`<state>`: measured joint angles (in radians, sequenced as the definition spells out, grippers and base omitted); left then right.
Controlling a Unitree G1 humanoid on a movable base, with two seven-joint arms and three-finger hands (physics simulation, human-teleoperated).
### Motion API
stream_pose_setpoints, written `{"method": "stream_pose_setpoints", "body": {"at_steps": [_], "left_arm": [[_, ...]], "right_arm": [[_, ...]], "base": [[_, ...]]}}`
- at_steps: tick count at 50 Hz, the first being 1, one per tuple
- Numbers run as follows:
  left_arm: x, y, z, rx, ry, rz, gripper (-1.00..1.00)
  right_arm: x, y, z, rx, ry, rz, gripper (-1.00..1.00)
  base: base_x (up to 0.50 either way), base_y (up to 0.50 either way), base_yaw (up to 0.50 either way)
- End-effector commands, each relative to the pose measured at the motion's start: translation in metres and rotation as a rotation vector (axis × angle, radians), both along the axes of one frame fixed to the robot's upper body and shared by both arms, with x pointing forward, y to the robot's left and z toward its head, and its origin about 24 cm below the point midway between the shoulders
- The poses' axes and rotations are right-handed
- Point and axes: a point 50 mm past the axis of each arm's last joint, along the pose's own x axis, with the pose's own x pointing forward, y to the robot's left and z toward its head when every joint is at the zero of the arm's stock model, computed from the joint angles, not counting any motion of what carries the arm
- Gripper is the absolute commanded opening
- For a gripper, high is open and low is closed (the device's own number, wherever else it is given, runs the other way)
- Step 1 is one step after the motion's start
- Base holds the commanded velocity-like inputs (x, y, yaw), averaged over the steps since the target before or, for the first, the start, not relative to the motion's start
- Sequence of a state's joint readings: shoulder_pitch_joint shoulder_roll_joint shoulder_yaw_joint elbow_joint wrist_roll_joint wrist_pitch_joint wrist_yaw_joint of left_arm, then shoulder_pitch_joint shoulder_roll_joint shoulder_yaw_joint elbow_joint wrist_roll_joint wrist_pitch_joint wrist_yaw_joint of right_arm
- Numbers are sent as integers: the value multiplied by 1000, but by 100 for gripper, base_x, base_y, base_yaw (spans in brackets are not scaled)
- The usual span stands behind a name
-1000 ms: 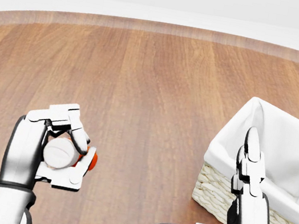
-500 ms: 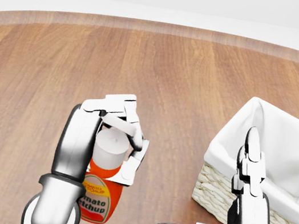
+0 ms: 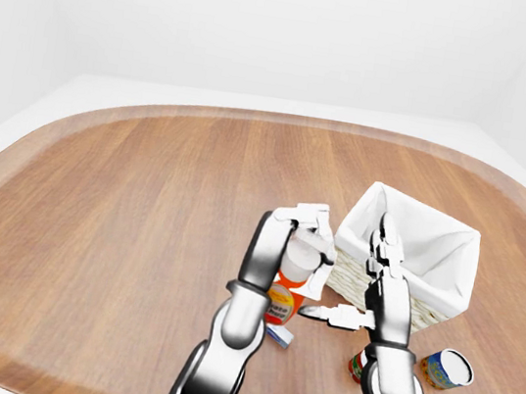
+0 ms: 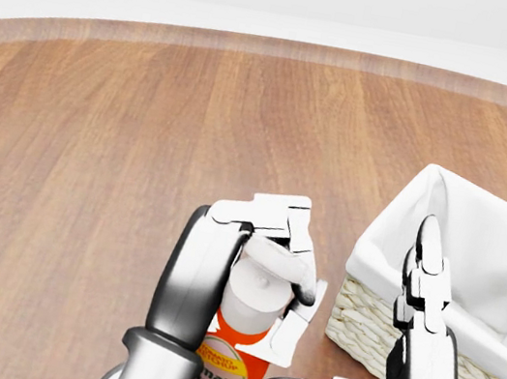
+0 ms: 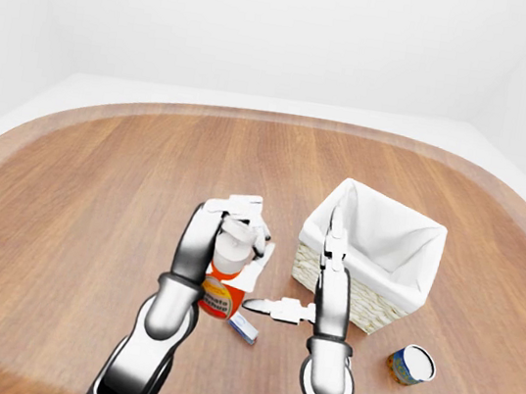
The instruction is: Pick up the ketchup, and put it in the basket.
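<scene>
1. Left hand [image 4: 270,261] is clamped round the white-capped red plastic ketchup bottle [image 4: 235,348], fingers wrapped over the cap and neck, bottle upright, label facing the camera. It looks lifted off the round brown wooden surface [image 4: 90,171], the base in view just above the head view's bottom edge.
2. Right hand [image 4: 369,367] holds nothing, fingers spread apart; one finger points up along the near wall of the white-lined woven wicker basket [image 4: 479,249], the thumb sticks out toward the bottle.
3. Bottle sits just beside the basket, toward the surface's bottom edge, not yet over the rim.
4. Step in hand is the carry to the basket. To do it well: keep the grip tight at the neck, raise the bottle's base above the liner rim before moving right, and steer clear of the right hand, which stands between bottle and basket.
5. Release only once the bottle is well inside the liner; a low pass could catch the wall and shove the basket.
6. Small white and blue box [image 5: 244,327] lies on the surface under the bottle; a tin can [image 5: 410,364] lies near the surface's lower right edge.
7. Versus half a second ago: left hand and bottle have shifted right in the head view, closer to the basket. Right hand and basket are unchanged.
</scene>
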<state>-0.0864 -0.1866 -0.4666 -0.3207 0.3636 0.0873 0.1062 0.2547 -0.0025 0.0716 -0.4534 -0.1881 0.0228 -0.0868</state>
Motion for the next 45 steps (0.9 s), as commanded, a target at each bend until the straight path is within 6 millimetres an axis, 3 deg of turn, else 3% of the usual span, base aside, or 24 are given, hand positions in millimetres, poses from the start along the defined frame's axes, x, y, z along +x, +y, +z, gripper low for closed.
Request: {"method": "stream_pose_setpoints", "body": {"at_steps": [1, 21, 45], "left_arm": [[-14, -12, 14, -45, -57, -35, -100], [-29, -29, 31, -72, -126, -104, -100], [-34, -50, 11, -59, -29, -154, -100]], "right_arm": [[0, 0, 0, 0, -1, -1, 100], [-2, -3, 3, 3, -10, -10, 100], [-7, -2, 6, 5, -19, -3, 100]], "base": [[0, 0, 0], [0, 0, 0], [0, 0, 0]]}}
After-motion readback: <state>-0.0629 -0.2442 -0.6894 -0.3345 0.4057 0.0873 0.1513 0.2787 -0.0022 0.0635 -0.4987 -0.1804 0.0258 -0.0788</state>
